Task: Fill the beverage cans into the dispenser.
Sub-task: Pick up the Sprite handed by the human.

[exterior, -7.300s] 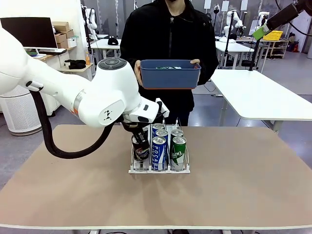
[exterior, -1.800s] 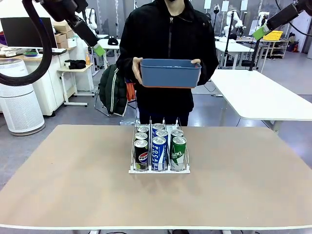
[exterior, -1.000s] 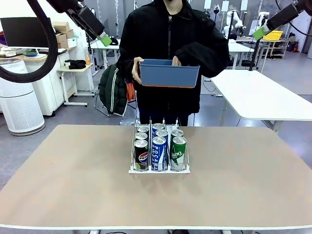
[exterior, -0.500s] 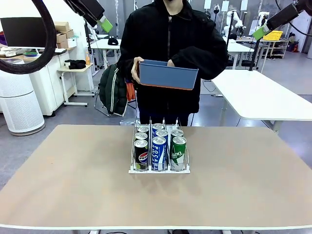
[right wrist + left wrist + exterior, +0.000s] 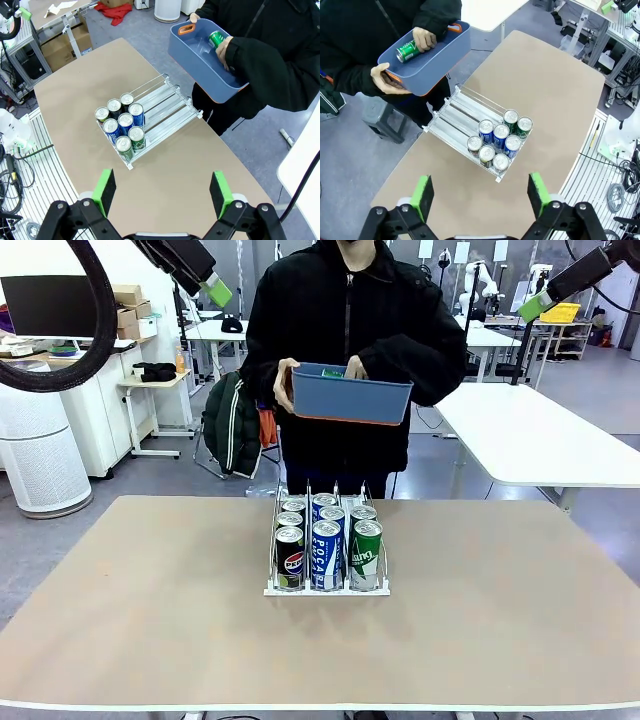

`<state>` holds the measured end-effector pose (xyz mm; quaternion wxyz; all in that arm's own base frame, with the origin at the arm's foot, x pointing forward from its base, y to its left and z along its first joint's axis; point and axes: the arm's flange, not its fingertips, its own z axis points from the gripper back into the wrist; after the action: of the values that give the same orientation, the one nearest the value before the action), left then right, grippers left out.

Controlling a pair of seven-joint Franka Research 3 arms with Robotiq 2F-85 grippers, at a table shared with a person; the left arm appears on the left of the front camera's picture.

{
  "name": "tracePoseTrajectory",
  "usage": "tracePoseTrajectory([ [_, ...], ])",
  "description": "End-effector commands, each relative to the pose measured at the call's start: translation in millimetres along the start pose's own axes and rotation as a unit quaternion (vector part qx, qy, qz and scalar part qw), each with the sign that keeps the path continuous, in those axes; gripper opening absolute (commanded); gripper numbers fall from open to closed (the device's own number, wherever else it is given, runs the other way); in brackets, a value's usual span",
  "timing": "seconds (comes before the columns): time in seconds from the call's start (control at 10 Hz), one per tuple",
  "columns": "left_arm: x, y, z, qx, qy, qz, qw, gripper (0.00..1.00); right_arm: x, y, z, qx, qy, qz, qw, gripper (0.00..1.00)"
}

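The dispenser [image 5: 327,589] stands mid-table with beverage cans in each lane: three black Pepsi [image 5: 289,559], three blue-and-white [image 5: 327,554], two green [image 5: 366,555]. Across the table a person holds a blue bin [image 5: 352,400] with one hand inside it on a green can [image 5: 333,372]. From the left wrist view the dispenser's rear lanes [image 5: 457,112] are bare, and the green can [image 5: 409,50] lies in the bin [image 5: 437,52]. My left gripper [image 5: 480,195] is open and empty, high at the top left [image 5: 215,288]. My right gripper [image 5: 162,192] is open and empty, high at the top right [image 5: 537,306].
The brown table [image 5: 150,630] is bare around the dispenser. A white table [image 5: 540,440] stands behind at the right. A chair with a dark jacket [image 5: 232,425] is behind at the left.
My left arm has lifted from the dispenser's left lane, leaving a Pepsi can there, and risen to the top left. The person's hand has gone into the bin, which is tilted.
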<state>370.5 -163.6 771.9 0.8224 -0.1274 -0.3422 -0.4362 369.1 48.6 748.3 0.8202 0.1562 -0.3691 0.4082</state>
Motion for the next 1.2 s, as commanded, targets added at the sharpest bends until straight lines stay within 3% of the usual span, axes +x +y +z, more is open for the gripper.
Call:
tracePoseTrajectory([
  [0.0, -1.4, 0.8, -0.7, 0.001, -0.001, 0.002, 1.000, 1.00, -0.1, -0.6, -0.5, 0.003, -0.003, -0.001, 1.000, 1.00],
  [1.1, -1.4, 0.8, -0.7, 0.001, -0.001, 0.002, 1.000, 1.00, -0.1, -0.6, -0.5, 0.003, -0.003, -0.001, 1.000, 1.00],
])
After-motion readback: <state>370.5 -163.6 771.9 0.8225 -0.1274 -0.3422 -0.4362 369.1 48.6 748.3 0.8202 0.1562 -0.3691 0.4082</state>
